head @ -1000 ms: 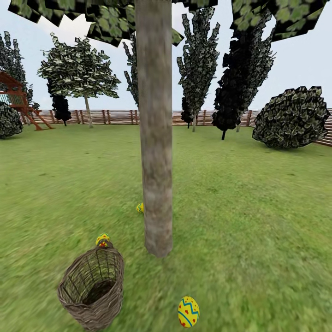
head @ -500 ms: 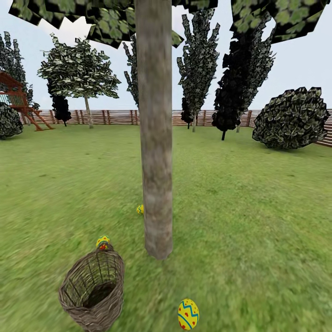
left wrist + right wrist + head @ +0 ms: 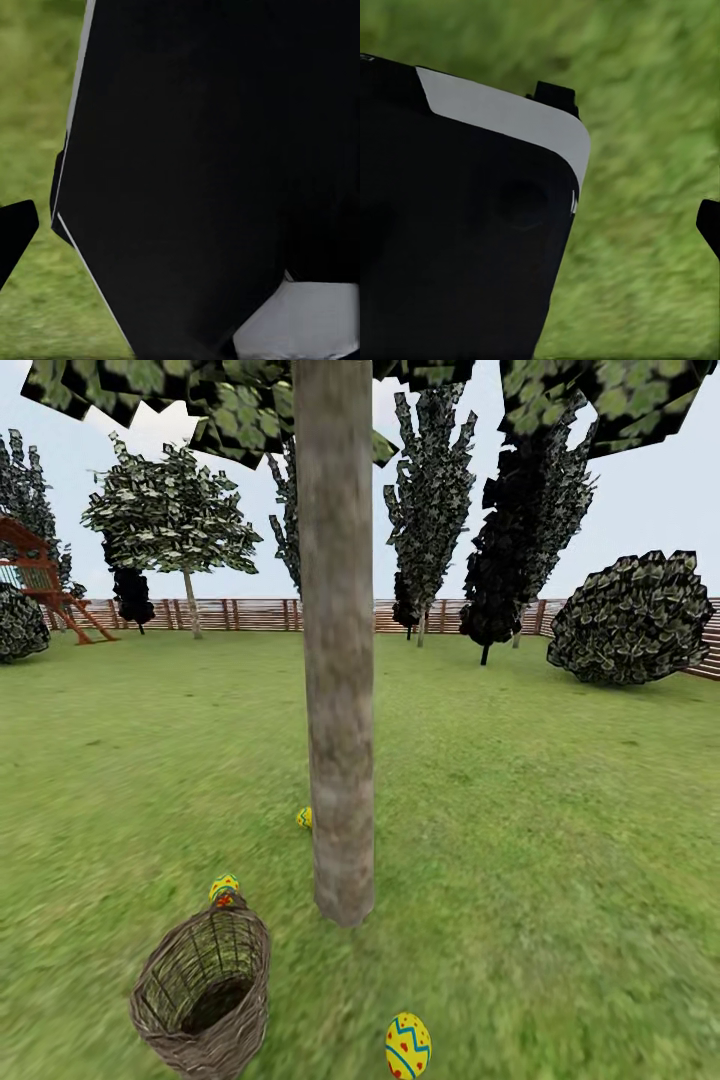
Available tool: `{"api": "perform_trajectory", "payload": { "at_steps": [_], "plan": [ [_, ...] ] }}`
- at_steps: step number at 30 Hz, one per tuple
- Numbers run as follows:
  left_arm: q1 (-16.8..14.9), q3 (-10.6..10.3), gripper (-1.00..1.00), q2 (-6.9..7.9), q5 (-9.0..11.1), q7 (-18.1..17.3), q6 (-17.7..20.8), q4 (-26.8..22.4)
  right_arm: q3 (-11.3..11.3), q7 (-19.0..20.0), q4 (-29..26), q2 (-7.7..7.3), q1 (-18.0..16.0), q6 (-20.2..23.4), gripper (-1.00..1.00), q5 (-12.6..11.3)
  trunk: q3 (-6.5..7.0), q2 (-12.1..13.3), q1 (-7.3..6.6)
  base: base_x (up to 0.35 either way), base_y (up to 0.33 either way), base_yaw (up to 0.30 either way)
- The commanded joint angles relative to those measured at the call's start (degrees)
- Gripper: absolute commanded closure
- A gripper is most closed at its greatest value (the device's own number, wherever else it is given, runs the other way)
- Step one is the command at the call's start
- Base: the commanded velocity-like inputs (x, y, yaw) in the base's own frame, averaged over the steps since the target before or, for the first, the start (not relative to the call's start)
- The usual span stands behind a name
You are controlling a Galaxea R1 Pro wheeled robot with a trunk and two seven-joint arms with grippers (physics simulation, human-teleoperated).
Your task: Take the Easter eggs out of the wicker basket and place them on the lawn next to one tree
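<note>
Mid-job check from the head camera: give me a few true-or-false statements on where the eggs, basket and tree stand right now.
1. Three Easter eggs lie on the lawn, outside the basket. True: one nearest the camera, one just beyond the wicker basket, one beside the tree trunk.
2. An egg sits inside the basket. False: its visible interior looks empty.
3. The basket is at the trunk's right. False: it is at its left, nearer the camera.
4. A slatted fence runs behind the lawn. True.

Green lawn (image 3: 560,810), wicker basket (image 3: 203,993), three Easter eggs (image 3: 408,1046), tree (image 3: 337,660)
</note>
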Motion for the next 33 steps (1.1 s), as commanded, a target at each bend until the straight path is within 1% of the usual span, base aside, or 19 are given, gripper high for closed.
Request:
{"api": "perform_trajectory", "payload": {
  "at_steps": [1,8,10,12,16,22,25,27,29,32,33],
  "plan": [
    [0.14,0.46,-1.00,-0.11,-0.38,-0.13,0.08,0.09,0.07,0.18,0.06,0.03,0.16,0.11,-1.00,0.35,0.13,0.38,-0.23,0.000,0.000,0.000],
    [1.94,0.49,-1.00,-1.02,-0.38,-0.07,-0.01,0.10,0.07,0.19,0.06,-0.02,3.73,0.03,-1.00,0.35,1.39,3.19,-1.77,0.000,0.000,0.000],
    [3.05,0.50,-1.00,-1.27,-0.38,-0.05,-0.01,0.10,0.07,0.24,0.06,0.00,5.24,0.09,-1.00,0.35,1.75,3.99,-2.21,0.000,0.000,0.000],
    [4.71,0.51,-1.00,-1.97,-0.38,-0.04,-0.29,0.10,0.07,0.26,0.06,0.06,6.35,0.09,-1.00,0.35,2.10,4.79,-2.64,0.000,0.000,0.000],
    [5.60,0.51,-1.00,-3.32,-0.38,0.03,-0.50,0.10,0.07,0.27,0.06,0.07,6.87,0.17,-1.00,0.35,2.82,6.40,-3.52,0.000,0.000,0.000],
    [6.13,0.61,-1.00,-4.46,-0.31,0.05,-1.09,0.05,0.03,0.27,0.04,0.09,7.86,1.26,-1.00,0.27,3.90,8.80,-4.84,0.000,0.000,0.000],
    [6.35,0.74,-1.00,-4.59,0.23,0.05,-2.48,-0.03,-0.01,0.27,-0.09,0.05,7.96,1.30,-1.00,0.26,4.44,10.01,-5.50,0.000,0.000,0.000],
    [6.43,0.77,-1.00,-4.65,1.04,0.05,-4.79,-0.06,-0.02,0.27,-0.20,0.11,7.99,1.20,-1.00,0.26,4.80,10.81,-5.94,0.000,0.000,0.000],
    [6.46,0.77,-1.00,-4.60,1.31,0.05,-6.01,-0.13,-0.02,0.27,-0.26,0.10,7.99,1.07,-1.00,0.26,5.16,11.61,-6.38,0.000,0.000,0.000],
    [6.47,0.84,-1.00,-4.52,1.50,0.05,-6.69,-0.47,-0.02,0.25,-0.33,0.09,8.00,0.76,-1.00,0.26,5.70,12.81,-7.04,0.000,0.000,0.000],
    [6.47,0.82,-1.00,-4.51,1.49,0.05,-6.75,-0.54,-0.02,0.23,-0.35,0.09,7.99,0.72,-1.00,0.25,5.70,12.81,-7.04,0.000,0.000,0.000]
  ]
}}
